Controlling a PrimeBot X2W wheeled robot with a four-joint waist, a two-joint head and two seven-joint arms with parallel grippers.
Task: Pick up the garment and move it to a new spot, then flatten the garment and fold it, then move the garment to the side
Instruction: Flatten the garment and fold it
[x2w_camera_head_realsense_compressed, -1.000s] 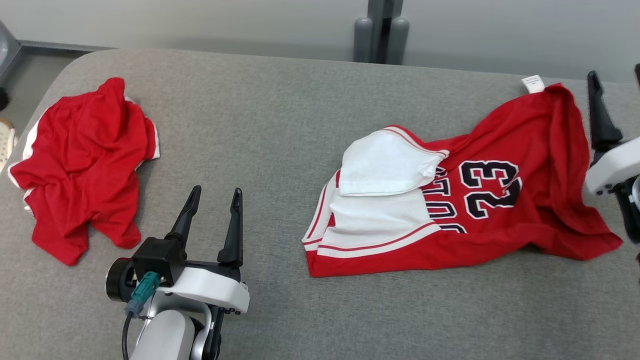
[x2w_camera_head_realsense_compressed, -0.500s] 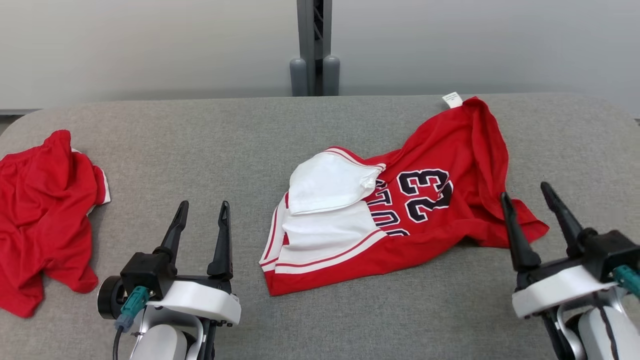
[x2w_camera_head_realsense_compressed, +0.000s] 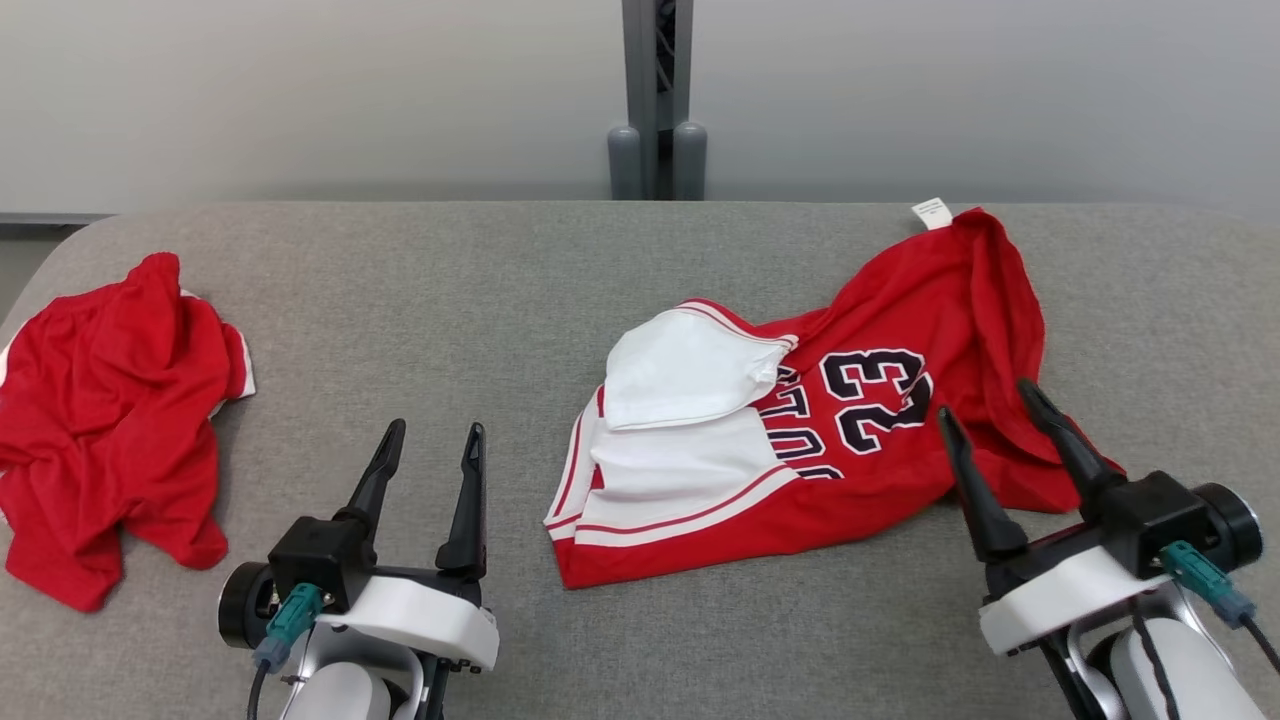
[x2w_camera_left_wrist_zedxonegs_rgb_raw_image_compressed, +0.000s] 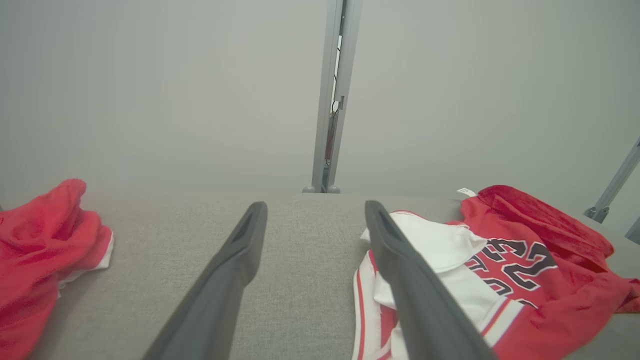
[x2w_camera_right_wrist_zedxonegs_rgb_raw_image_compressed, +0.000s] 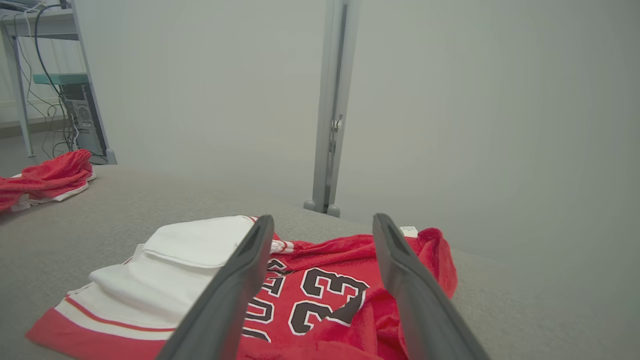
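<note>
Both jaws wide; right jaws nearer jersey (maybe over hem).

Both grippers' fingers spread, empty.

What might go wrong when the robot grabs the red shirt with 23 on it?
The jersey lies crumpled, its white part folded over, so the open right gripper might pinch only one layer and lift it bunched. Its tag sits near the table far edge, so a push could slide it off. The other red garment on the left could get tangled if the jersey lands there.
</note>
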